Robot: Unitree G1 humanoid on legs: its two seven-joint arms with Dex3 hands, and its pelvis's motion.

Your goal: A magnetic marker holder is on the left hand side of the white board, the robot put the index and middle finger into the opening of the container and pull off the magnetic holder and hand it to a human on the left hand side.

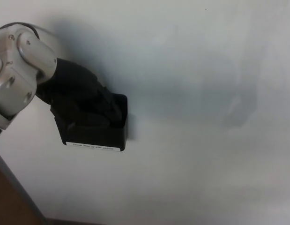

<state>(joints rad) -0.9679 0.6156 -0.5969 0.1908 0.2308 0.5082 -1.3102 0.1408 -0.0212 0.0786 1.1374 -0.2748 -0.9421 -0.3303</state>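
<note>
The black magnetic holder (95, 136) sits stuck on the whiteboard (196, 140), at its left side. The left hand (81, 101) reaches down from the upper left with its fingers (105, 115) dipped into the holder's top opening; black on black, its grip seems hooked but I cannot tell. A brown strip (9, 201) shows beyond the board's lower-left edge.
</note>
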